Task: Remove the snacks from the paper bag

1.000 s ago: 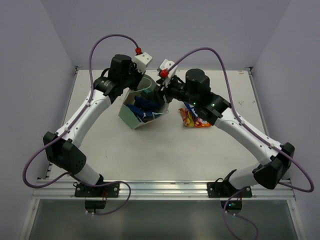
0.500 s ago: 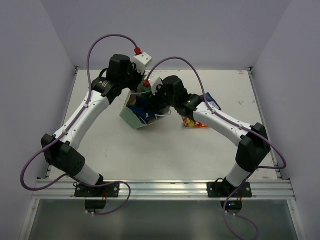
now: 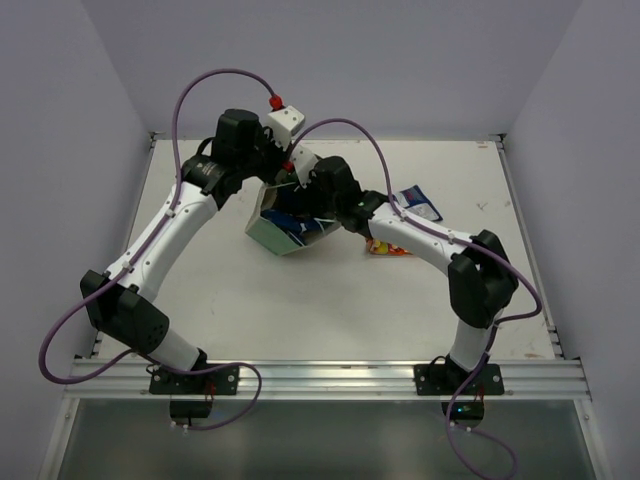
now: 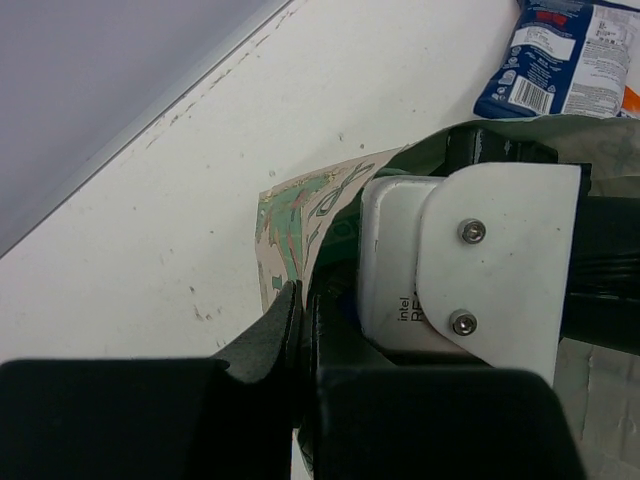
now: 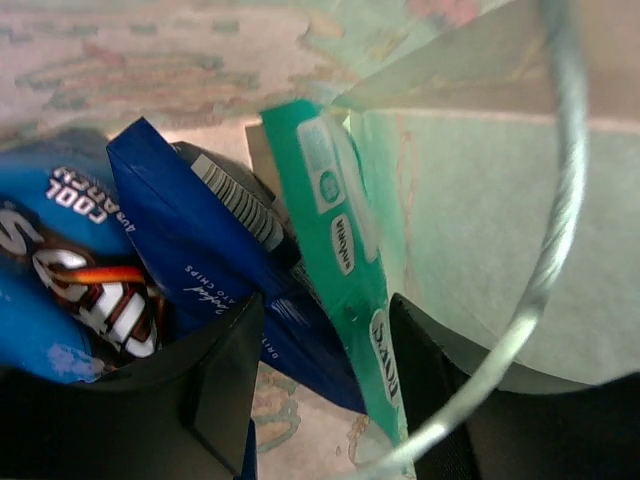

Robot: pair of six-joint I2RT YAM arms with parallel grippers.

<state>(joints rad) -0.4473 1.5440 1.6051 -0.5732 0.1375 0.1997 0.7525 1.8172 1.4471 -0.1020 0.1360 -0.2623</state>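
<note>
The mint-green paper bag (image 3: 268,233) sits tilted on the white table (image 3: 330,300), its mouth turned up between the two arms. The left pincer (image 4: 303,315) is pressed closed on the bag's printed rim, with the paper pinched between its dark fingers. The right pincer (image 5: 325,370) reaches down inside the bag. Its jaws are partly apart and straddle the ends of a dark-blue foil packet (image 5: 210,270) and a teal-green foil packet (image 5: 345,270) that lie side by side; whether its pads touch them cannot be told. A blue foil packet with white lettering (image 5: 60,260) lies beside these, deeper in the bag. A pale twisted cord handle (image 5: 552,240) loops across the wrist view. Outside the bag, to its right, a blue-and-white foil packet (image 3: 415,204) and an orange, red and yellow foil packet (image 3: 388,248) lie on the table.
</note>
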